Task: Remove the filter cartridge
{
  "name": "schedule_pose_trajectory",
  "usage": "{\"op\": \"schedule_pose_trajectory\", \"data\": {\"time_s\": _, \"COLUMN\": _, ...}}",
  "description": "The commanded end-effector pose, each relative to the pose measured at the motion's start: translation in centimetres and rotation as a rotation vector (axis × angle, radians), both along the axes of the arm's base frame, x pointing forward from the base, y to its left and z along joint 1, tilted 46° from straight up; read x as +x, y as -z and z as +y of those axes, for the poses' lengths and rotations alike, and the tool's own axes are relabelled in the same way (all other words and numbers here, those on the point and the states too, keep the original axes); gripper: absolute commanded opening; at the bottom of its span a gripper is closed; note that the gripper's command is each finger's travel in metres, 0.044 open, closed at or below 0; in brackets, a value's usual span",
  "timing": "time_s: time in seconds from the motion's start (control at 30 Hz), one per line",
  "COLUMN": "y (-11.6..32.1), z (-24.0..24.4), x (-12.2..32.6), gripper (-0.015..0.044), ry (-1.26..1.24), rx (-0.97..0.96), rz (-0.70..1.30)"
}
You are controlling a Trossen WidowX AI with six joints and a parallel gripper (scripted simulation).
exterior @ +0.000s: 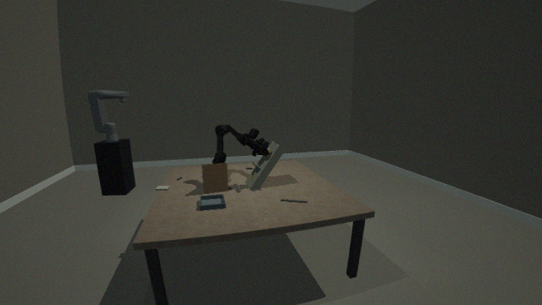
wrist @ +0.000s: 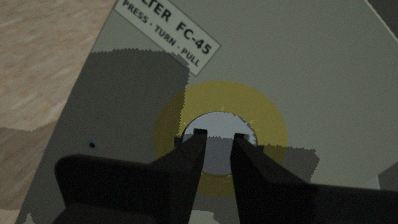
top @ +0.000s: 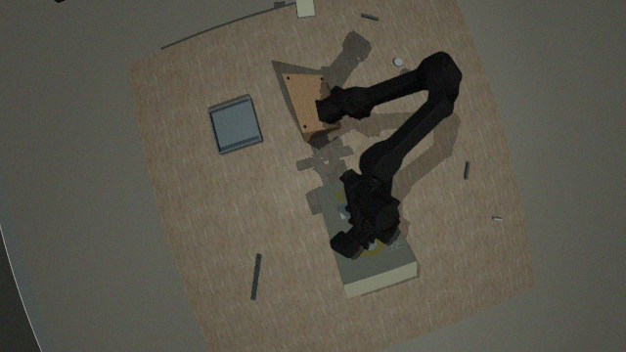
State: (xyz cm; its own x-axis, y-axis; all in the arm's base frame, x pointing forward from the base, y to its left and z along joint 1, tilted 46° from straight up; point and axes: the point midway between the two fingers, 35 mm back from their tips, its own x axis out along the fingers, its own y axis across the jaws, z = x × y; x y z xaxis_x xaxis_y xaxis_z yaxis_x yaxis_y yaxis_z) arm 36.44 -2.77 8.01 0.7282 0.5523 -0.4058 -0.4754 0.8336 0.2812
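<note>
Desk [top: 196, 205] showing matt wood grain, service panel [wrist: 310, 60] looking smooth matt painted grey with a flat yellow ring [wrist: 270, 125], pincer [wrist: 218, 145] looking matt black plastic, tray [top: 236, 124] appearing dull grey metal.

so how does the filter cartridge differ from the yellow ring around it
The filter cartridge is a pale grey disc with two dark slots; the yellow ring is a plain band. The gripper has its fingertips in the cartridge's slots, while the ring is untouched. Both are round and sit in the service panel.
</note>
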Motion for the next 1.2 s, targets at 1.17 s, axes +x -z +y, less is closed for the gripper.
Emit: {"op": "schedule_pose_trajectory", "data": {"time_s": 1.17, "y": -1.1, "z": -2.5, "x": -6.8, "gripper": 0.0, "ry": -0.022, "rx": -0.053, "rz": -0.025}}
